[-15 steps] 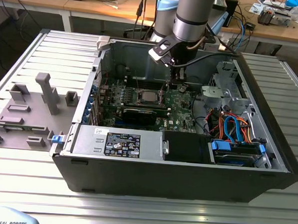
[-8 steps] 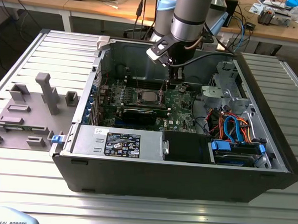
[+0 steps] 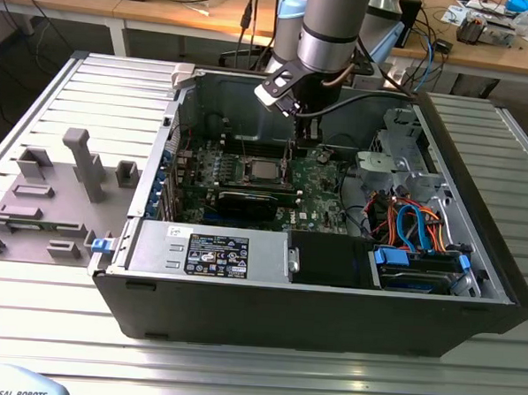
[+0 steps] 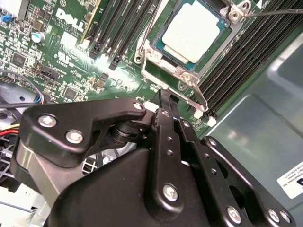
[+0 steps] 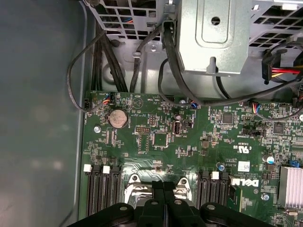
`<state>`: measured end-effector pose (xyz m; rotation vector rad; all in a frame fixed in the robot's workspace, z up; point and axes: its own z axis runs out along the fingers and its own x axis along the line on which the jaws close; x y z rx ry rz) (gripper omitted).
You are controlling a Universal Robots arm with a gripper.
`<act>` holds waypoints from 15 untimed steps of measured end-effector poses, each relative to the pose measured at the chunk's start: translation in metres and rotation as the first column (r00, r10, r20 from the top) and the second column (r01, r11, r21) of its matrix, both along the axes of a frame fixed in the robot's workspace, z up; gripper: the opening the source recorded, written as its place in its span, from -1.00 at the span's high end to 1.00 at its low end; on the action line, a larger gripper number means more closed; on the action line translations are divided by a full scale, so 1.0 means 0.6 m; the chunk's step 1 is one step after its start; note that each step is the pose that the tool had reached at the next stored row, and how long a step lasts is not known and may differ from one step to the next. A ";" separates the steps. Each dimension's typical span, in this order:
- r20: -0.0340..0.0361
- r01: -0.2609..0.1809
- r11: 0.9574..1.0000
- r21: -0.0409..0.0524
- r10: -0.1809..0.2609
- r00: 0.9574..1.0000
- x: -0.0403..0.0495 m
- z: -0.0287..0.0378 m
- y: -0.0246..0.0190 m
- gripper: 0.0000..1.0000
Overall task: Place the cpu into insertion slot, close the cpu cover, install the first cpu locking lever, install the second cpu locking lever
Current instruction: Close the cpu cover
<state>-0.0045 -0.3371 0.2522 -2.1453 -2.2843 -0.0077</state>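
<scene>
1. Gripper (image 4: 164, 97) fingers pressed together, nothing betw. them; tip just beside insertion slot (image 4: 154, 56) corner.
2. Cpu (image 4: 191, 30) seated in slot, on green mobo (image 4: 71, 47).
3. Cpu cover (image 4: 189, 75) still open, standing up beside chip's silver top.

In the second wrist view the picture's edge cuts off part of the cpu (image 4: 191, 29) and the cpu cover (image 4: 176, 70). In the first wrist view the gripper (image 5: 164, 185) hides the motherboard (image 5: 142, 156) between the memory slots (image 5: 101, 194), themselves cut off.
</scene>
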 end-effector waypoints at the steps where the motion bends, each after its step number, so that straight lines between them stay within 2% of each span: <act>1: 0.000 0.000 1.000 0.000 0.000 1.000 -0.001 0.000 0.0000 0.79; 15: 0.000 0.000 1.000 0.000 0.000 1.000 -0.007 0.000 0.0000 0.79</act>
